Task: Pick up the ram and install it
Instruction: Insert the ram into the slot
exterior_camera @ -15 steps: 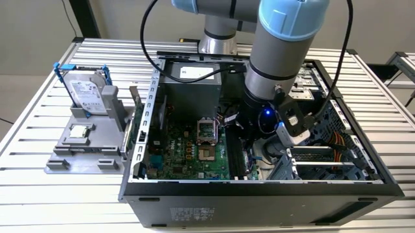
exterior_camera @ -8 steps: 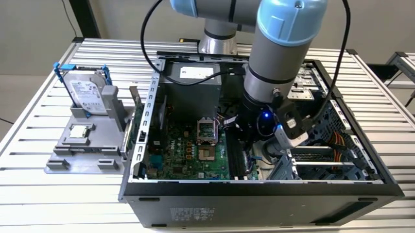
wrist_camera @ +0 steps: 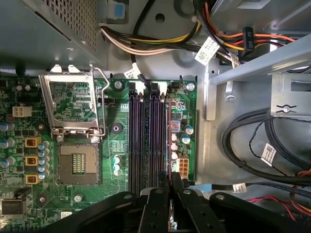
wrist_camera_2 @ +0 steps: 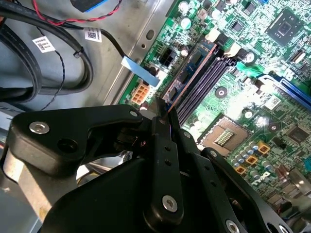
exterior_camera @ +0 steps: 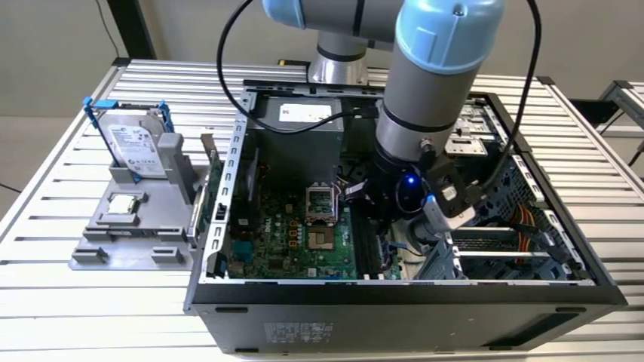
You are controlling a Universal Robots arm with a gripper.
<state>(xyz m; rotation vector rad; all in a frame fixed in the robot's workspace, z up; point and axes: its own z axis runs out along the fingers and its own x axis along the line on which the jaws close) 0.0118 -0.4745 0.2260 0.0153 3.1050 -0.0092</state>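
Observation:
The ram is a thin blue-green stick with dark chips. It is held on edge in my gripper, above and just beside the empty black slots. In the first wrist view I see the ram edge-on as a narrow line along the slots. My gripper holds the stick around its middle. Its black fingers are closed against both faces of the board. In the exterior view the arm reaches down into the open computer case.
The bare CPU socket and its raised metal frame lie beside the slots. Black cable bundles and a drive cage bar crowd the other side. Outside the case, a silver hard drive with blue rails stands in a grey fixture.

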